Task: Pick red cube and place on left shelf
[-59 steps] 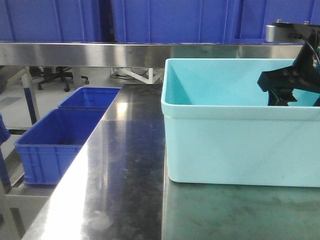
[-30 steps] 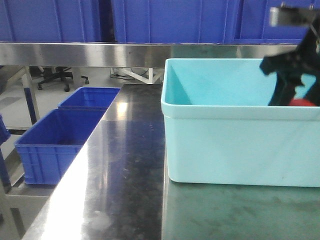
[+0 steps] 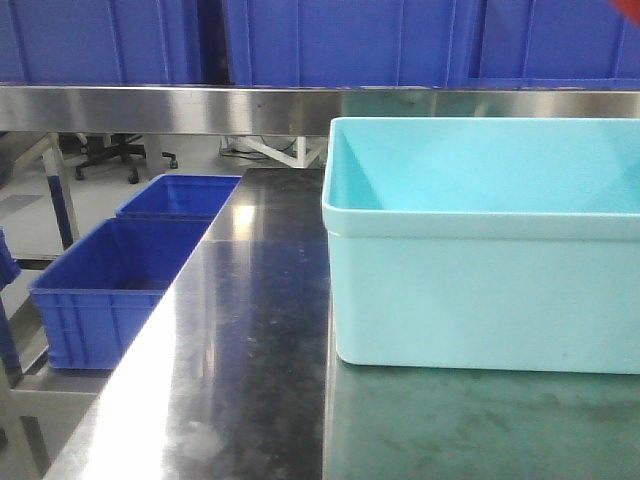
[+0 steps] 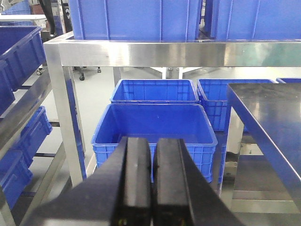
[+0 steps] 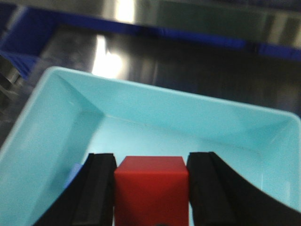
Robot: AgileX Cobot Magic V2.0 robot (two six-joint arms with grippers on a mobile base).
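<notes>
The red cube point(image 5: 151, 188) sits between the two black fingers of my right gripper point(image 5: 151, 159), which is shut on it. It hangs above the inside of the light cyan bin point(image 5: 56, 122). In the front view the bin point(image 3: 480, 290) stands on the steel table, and the right arm is out of frame apart from a red sliver at the top right corner point(image 3: 625, 3). My left gripper point(image 4: 153, 141) is shut and empty, with its jaws together. It points at the blue crates under the steel shelf point(image 4: 141, 52) on the left.
Two open blue crates point(image 3: 110, 290) stand low at the left of the steel table point(image 3: 250, 350). A steel shelf beam point(image 3: 160, 108) runs across the back with large blue bins point(image 3: 330, 40) on top. A small blue thing point(image 5: 74, 172) lies in the cyan bin.
My right gripper rose out of the cyan bin with the red cube and left the front view through the top right.
</notes>
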